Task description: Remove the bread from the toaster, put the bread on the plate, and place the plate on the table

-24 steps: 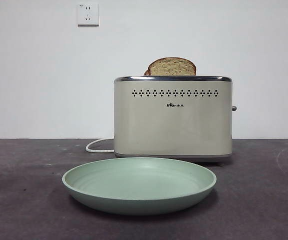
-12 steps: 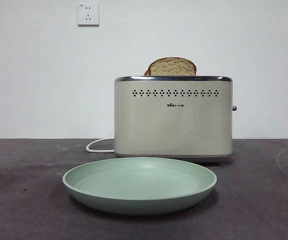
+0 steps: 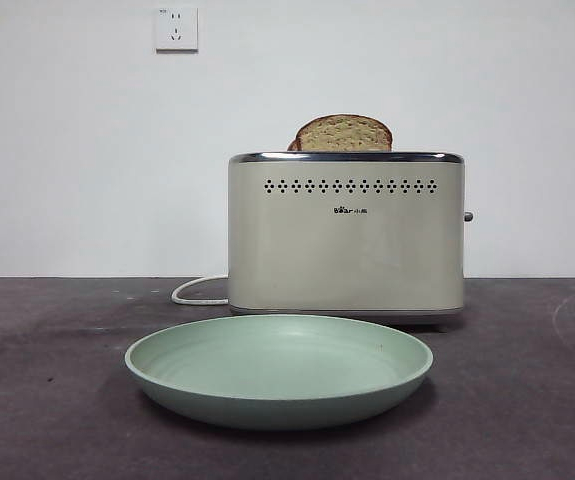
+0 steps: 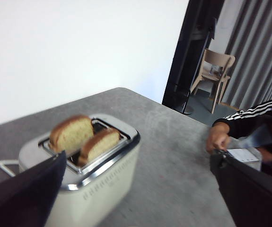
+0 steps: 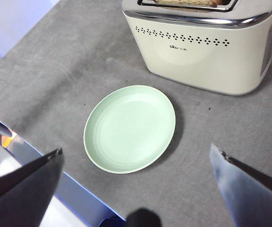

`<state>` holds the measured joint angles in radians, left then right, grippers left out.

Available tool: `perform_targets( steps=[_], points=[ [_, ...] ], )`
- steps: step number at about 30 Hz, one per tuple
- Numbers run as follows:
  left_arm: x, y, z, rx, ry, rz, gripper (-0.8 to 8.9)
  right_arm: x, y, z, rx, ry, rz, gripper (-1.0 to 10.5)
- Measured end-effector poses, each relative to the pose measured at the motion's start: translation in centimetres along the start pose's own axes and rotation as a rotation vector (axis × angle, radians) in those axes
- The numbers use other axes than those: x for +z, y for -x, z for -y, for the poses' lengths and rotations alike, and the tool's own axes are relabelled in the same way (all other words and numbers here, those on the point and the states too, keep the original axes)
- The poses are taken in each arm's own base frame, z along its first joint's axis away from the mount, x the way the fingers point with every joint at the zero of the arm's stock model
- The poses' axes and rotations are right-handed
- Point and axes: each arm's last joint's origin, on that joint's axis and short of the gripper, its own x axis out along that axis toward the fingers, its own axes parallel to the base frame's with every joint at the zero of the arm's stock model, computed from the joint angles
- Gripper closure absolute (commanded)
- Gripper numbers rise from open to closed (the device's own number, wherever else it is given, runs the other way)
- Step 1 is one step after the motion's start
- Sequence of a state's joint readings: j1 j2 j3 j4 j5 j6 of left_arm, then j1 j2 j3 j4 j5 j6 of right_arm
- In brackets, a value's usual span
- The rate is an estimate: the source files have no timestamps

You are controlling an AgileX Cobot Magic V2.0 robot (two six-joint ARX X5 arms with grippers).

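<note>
The cream toaster [image 3: 345, 235] stands at the middle of the dark table [image 3: 47, 400]. The bread [image 3: 344, 133] rises from its front slot, and a second slice barely peeks out behind it. The mint-green plate [image 3: 279, 368] lies flat on the table in front of the toaster, empty. No arm shows in the front view. My left gripper [image 4: 138, 158] is open, high beside the toaster [image 4: 93, 179], where both slices [image 4: 98, 144] show. My right gripper [image 5: 136, 150] is open, high and turned toward the plate [image 5: 130, 127] and the toaster [image 5: 206, 52].
A white cord [image 3: 197, 292] runs from behind the toaster's left side. A person's hand [image 4: 218, 137] rests at the table's far edge in the left wrist view, with a chair [image 4: 216, 71] beyond. The table edge [image 5: 74, 182] lies close to the plate.
</note>
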<state>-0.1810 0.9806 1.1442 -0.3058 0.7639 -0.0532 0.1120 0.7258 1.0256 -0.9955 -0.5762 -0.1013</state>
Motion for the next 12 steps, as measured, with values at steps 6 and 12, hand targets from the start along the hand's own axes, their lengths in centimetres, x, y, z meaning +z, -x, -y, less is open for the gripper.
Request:
perform_targets(
  steps=[6,12],
  points=[
    [0.8,-5.7,-1.3,-0.021,-0.093,-0.005,3.02,0.1,-0.3,0.2,0.001,-0.007,-0.011,3.2],
    [0.3,-11.6,-3.4,-0.008,-0.18,-0.01,3.07,0.2,-0.5,0.3,0.002,-0.012,-0.019,3.2]
  ],
)
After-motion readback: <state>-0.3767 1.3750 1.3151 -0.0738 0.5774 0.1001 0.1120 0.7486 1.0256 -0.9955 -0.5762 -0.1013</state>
